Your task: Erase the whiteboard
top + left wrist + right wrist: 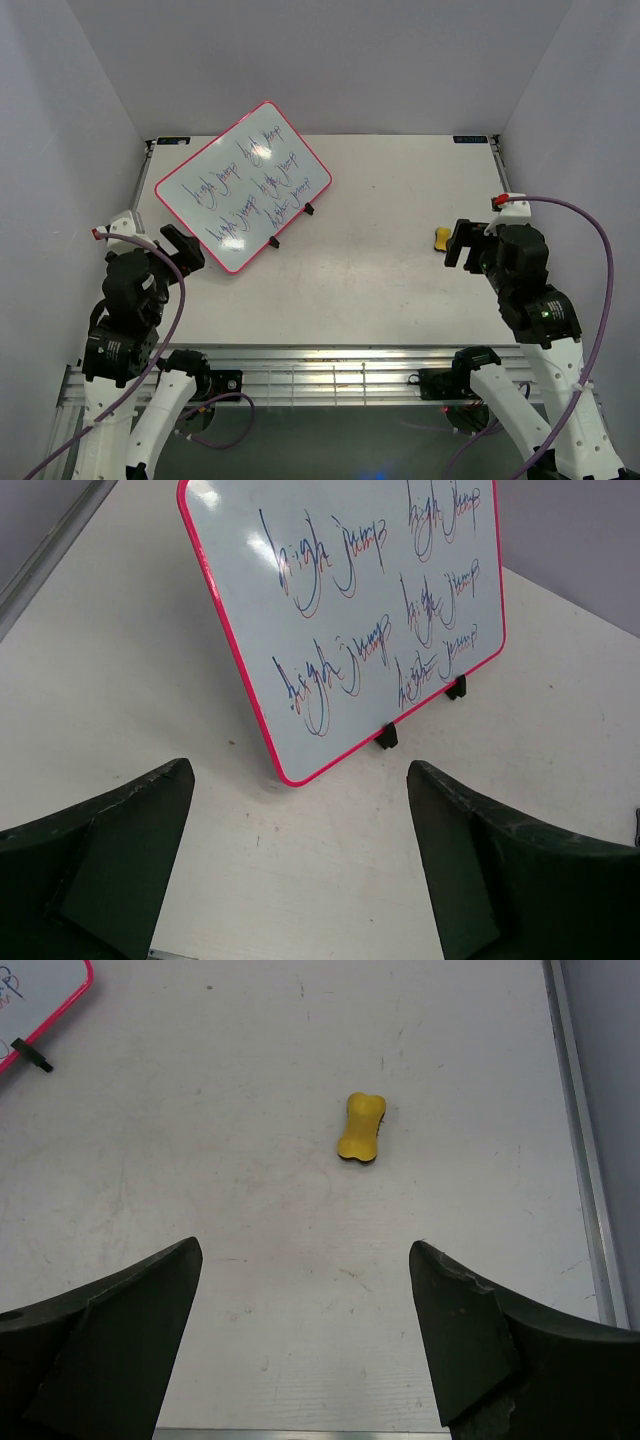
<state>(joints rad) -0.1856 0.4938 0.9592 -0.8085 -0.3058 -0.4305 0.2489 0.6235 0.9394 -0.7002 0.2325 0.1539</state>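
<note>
The whiteboard [243, 186] with its pink-red rim stands tilted on a black wire stand at the table's left rear, covered in blue-purple scribbled writing. It fills the top of the left wrist view [350, 610]; one corner shows in the right wrist view [40, 1000]. My left gripper [183, 247] is open and empty, just in front of the board's near corner, in the left wrist view [300, 780]. A small yellow eraser block [441, 238] lies on the table at the right. My right gripper [462, 243] is open and empty, raised above the table near the eraser [361, 1127].
The white table [380, 250] ends in a metal rail at the right edge [580, 1160]. Grey walls close in the left, rear and right sides. The stand's black feet [387, 736] rest on the table in front of the board.
</note>
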